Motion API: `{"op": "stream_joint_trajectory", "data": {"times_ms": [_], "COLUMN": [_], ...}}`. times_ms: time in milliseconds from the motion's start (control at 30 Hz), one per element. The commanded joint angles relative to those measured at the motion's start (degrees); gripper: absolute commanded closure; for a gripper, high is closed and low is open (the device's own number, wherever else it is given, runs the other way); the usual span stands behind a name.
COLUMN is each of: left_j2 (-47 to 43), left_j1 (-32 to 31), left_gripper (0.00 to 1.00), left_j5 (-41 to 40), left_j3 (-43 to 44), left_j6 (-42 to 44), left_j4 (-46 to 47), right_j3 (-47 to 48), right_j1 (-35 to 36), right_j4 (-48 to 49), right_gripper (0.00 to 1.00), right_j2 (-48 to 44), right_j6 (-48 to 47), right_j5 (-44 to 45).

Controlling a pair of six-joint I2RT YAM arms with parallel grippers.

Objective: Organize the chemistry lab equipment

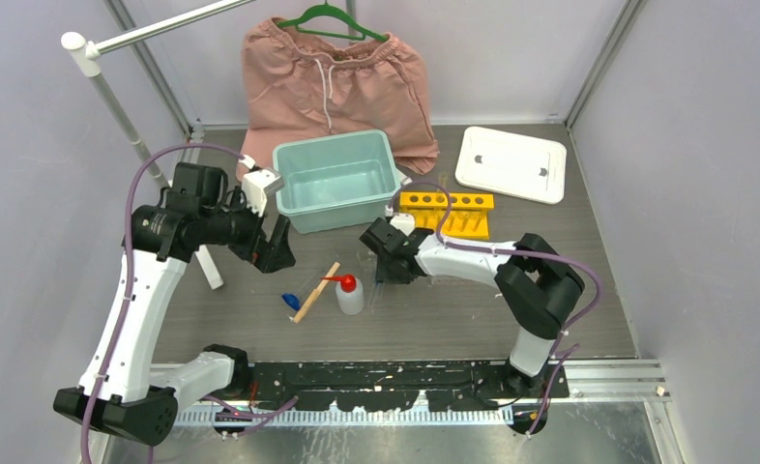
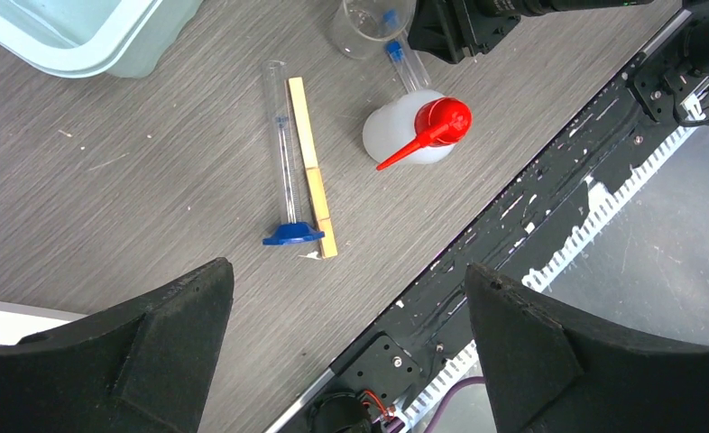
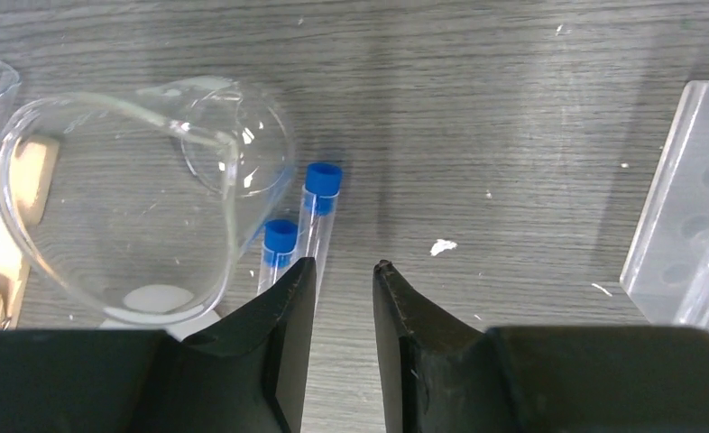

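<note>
The place looks like a robotics test cell with a staged set. Plain pale walls point(image 1: 28, 145) held in metal framing point(image 1: 599, 68) close in a grey wood-grain tabletop point(image 1: 570, 290). The left arm point(image 1: 134, 309) and the right arm point(image 1: 540, 290), both white and black, stand on a black mounting plate point(image 1: 395, 372) at its near edge, with purple cables point(image 1: 130, 193) running along them. The props are an odd mix. A yellow tube rack point(image 1: 446, 208), a clear tube rack point(image 3: 694, 198), a tiny clear beaker point(image 3: 125, 198), blue-capped tubes point(image 3: 319, 194) and a squeeze bottle point(image 1: 350, 295) share the space with pink shorts point(image 1: 328, 77) on a green hanger point(image 1: 330, 14), a teal bin point(image 1: 342, 213) and a white lid point(image 1: 510, 162).
</note>
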Motion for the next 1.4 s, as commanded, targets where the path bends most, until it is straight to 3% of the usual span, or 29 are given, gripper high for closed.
{"op": "stream_joint_trajectory", "data": {"times_ms": [0, 633, 933, 1233, 1367], "left_j2": [-0.3, -0.1, -0.6, -0.3, -0.4], "left_j1": [0.0, -0.1, 0.0, -0.1, 0.0], "left_gripper": [0.00, 0.00, 0.00, 0.00, 0.00], "left_j5": [-0.1, 0.5, 0.2, 0.7, 0.7], "left_j3": [2.8, 3.1, 3.1, 2.7, 2.9], "left_j6": [0.7, 1.1, 1.6, 1.4, 1.3], "left_j4": [-0.1, -0.7, -1.0, -0.6, -0.6], "right_j3": [-1.7, -11.4, -7.6, -9.5, -4.5], "right_j1": [0.0, 2.9, 3.0, 3.3, 3.4], "right_j4": [5.0, 17.8, 13.2, 11.9, 4.7], "right_gripper": [0.65, 0.66, 0.68, 0.67, 0.67], "right_j2": [-1.3, -9.9, -4.1, -7.6, -9.3], "right_j6": [3.6, 11.5, 11.2, 10.0, 6.3], "right_j5": [4.1, 8.1, 8.9, 9.3, 9.3]}}
